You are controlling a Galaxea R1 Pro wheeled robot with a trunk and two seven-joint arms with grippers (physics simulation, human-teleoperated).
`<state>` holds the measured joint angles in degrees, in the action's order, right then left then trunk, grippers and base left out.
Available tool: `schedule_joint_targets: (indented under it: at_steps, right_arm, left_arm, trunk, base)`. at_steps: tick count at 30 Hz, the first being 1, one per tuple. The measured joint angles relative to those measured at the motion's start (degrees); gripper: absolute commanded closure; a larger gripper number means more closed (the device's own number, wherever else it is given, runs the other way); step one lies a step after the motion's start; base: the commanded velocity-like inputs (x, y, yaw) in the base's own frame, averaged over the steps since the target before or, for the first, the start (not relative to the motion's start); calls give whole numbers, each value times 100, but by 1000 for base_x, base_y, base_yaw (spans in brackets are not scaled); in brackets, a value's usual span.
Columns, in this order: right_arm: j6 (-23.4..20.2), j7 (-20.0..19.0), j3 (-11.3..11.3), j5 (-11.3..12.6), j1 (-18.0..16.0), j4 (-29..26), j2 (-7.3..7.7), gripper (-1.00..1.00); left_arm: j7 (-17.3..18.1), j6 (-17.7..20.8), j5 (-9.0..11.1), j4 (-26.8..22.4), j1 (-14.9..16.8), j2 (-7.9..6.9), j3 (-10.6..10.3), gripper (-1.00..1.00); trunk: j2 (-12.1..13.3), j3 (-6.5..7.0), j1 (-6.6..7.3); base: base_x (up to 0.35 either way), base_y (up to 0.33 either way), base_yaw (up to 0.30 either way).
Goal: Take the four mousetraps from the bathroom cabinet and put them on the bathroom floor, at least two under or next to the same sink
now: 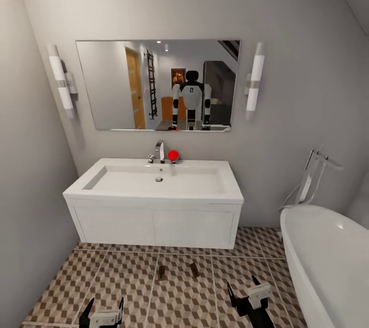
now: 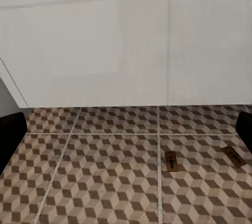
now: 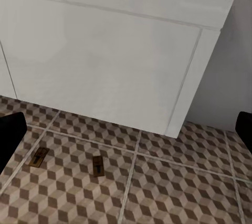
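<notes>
Left gripper (image 1: 104, 313) hangs open and empty at 7 o'clock over the floor (image 1: 61, 287). Two mousetraps (image 1: 162, 272) (image 1: 194, 269) lie at 6 o'clock just before the sink (image 1: 154, 184), likely placed to satisfy its nearness rule. Right gripper (image 1: 248, 291), at 5 o'clock, is spread and empty too.

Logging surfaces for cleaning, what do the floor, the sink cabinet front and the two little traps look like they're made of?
Bathroom floor: likely matte ceramic tile, pale grout lines. Vanity front: smooth white panels, perhaps lacquered. Mousetraps: tan boards, probably wood, dark metal-looking parts.
</notes>
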<state>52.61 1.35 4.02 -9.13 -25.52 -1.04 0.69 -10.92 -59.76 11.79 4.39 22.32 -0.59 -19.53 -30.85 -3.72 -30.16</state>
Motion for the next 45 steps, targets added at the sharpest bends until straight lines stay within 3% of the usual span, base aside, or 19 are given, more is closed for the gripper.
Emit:
schedule_joint_targets:
  at_steps: [20,45]
  right_arm:
    - [0,0,0,0,-4,1,0,-100]
    - [6,0,0,0,-4,1,0,-100]
  left_arm:
    - [-1,-2,-5,0,4,2,-1,-100]
    - [-1,-2,-4,1,4,1,-1,-100]
  trunk:
    - [795,374,439]
    - [797,598,440]
  base:
    - [0,0,0]
    - [0,0,0]
